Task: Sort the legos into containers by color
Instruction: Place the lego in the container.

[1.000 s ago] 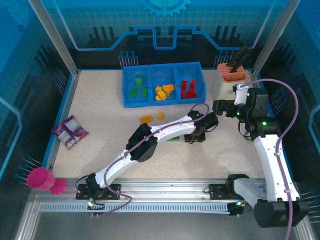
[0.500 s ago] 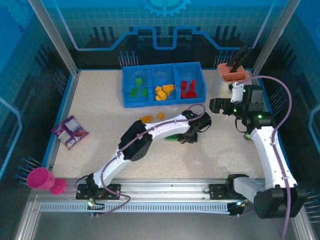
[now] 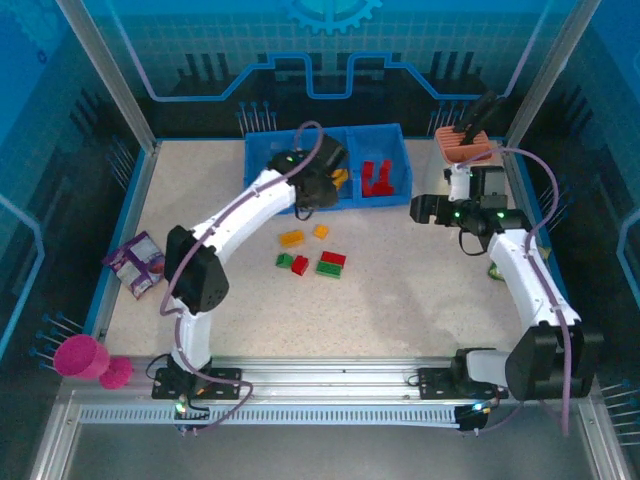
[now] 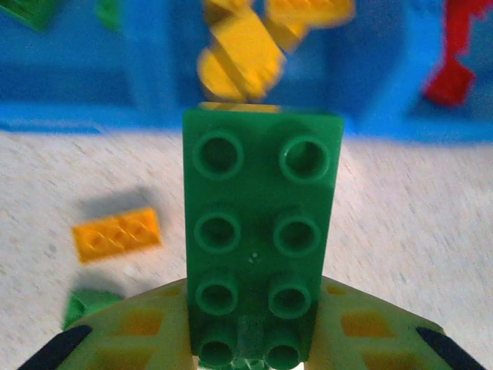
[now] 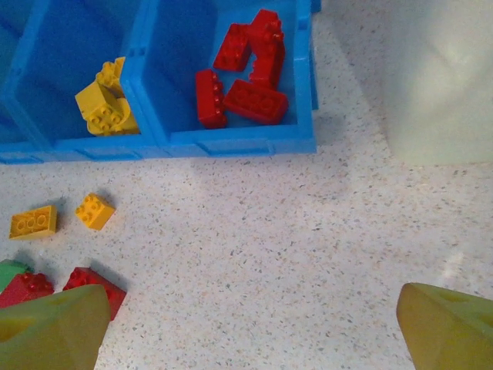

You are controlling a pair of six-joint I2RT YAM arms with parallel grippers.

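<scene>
Left wrist view has the left tool (image 4: 250, 339) clamped on a green brick (image 4: 258, 231), poised over the front wall of the blue tray (image 4: 92, 116), probably bound for the green compartment at 10 o'clock. The right tool (image 5: 254, 324) gapes empty above the surface at the tray's 4 o'clock, likely giving room.

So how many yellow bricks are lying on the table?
2. A longer yellow brick and a small yellow brick lie side by side in front of the tray. The left arm might hide more.

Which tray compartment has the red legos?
The rightmost compartment in the top view; red legos lie in it, the middle holds yellow, the left green.
</scene>
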